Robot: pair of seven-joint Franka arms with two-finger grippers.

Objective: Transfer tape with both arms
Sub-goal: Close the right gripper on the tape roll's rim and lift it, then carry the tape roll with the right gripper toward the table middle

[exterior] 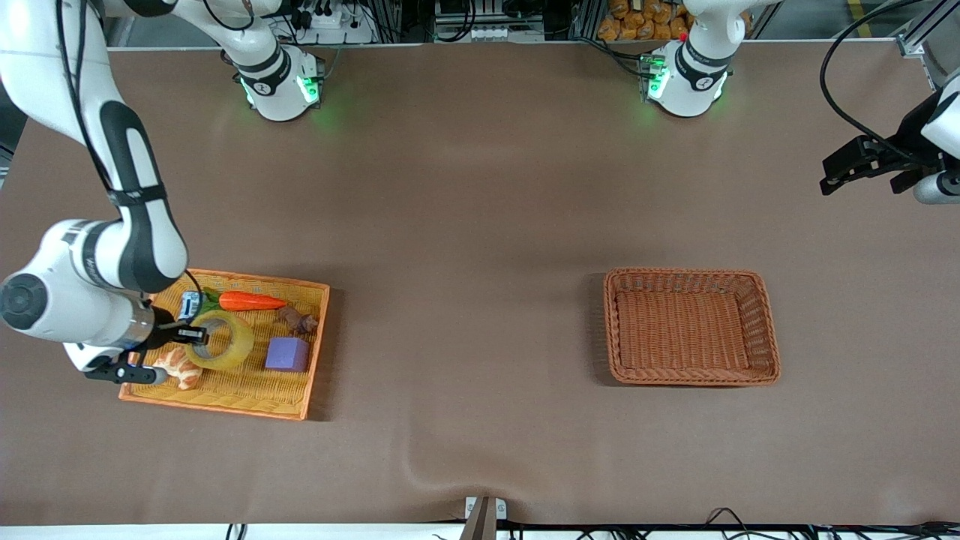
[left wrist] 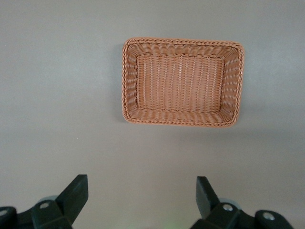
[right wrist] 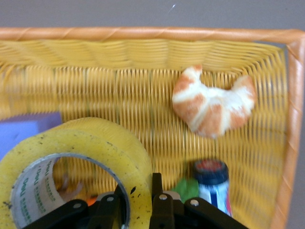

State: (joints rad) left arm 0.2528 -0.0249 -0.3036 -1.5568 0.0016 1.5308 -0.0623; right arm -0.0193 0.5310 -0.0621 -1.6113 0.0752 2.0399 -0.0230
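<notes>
The tape (exterior: 225,343), a yellowish ring with a grey-white core, is held tilted above the orange tray (exterior: 225,406) at the right arm's end of the table. My right gripper (exterior: 196,334) is shut on its wall, with one finger inside the ring and one outside. The right wrist view shows the tape (right wrist: 95,148) pinched in that gripper (right wrist: 138,195) above the tray floor. My left gripper (exterior: 862,169) is open and empty, and waits in the air over the left arm's end of the table. Its spread fingers (left wrist: 78,191) show in the left wrist view.
The tray holds a carrot (exterior: 251,301), a purple cube (exterior: 287,354), a croissant (right wrist: 212,107), a small bottle (right wrist: 212,183) and a brown lump (exterior: 298,321). An empty brown wicker basket (exterior: 690,274) sits toward the left arm's end, also in the left wrist view (left wrist: 181,42).
</notes>
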